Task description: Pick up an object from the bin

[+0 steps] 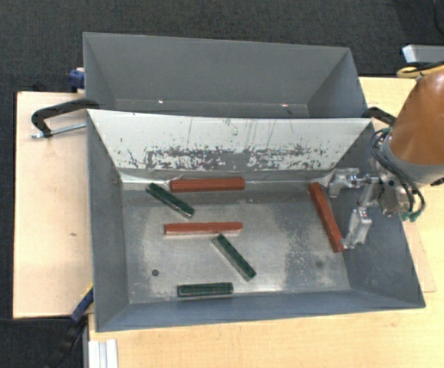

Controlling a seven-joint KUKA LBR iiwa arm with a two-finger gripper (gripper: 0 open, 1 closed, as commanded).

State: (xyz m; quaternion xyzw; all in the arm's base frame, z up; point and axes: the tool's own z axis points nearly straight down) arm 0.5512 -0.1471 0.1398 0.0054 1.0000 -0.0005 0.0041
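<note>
My gripper (pixel 357 228) hangs low at the bin's right side, against the sloping right wall. Just to its left lies a long red-brown bar (pixel 324 215), running from the back right down toward the front. The bar's lower end sits close beside the gripper's tip; whether they touch I cannot tell. Nothing shows held in the gripper.
Two more red-brown bars lie to the left, one along the back wall (pixel 207 183) and one mid-floor (pixel 203 228). Three dark green bars lie at back left (pixel 169 199), centre (pixel 233 256) and front (pixel 205 289). The arm's orange cover stands over the right rim.
</note>
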